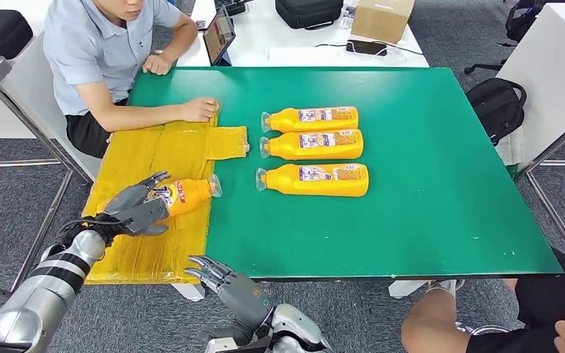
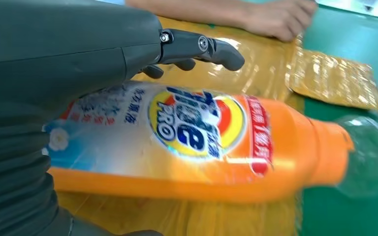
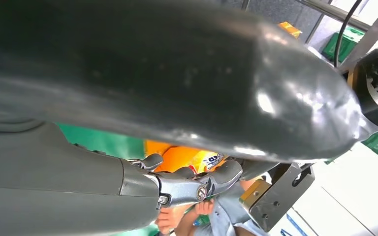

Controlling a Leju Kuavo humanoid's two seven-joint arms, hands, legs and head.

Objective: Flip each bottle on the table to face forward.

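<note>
**Open hand over the fourth bottle at the table's left edge**

From the head view, the left hand (image 1: 138, 206) was open over the base end of an orange bottle (image 1: 185, 193) lying on the yellow taped mat (image 1: 154, 151), its clear cap pointing toward the green table (image 1: 441, 184). Three more bottles (image 1: 313, 150) lay in a neat column on the green, well apart from the one on the mat, labels up. The right hand (image 1: 217, 276) hovered off the near table edge, fingers spread, holding nothing. A person's hand (image 1: 197, 110) rested on the mat's far side.

From the left wrist view, the bottle's front label (image 2: 192, 123) faced the camera, with one dark finger (image 2: 206, 48) arched over the bottle's far side.

From the right wrist view, the fingers (image 3: 192, 184) showed loosely apart against something orange beyond.

The hand sat far from the cap, so the neck end might sag or swing if lifted. The plastic looked slick, and the bottle could roll on the mat, turning its label away again.
</note>
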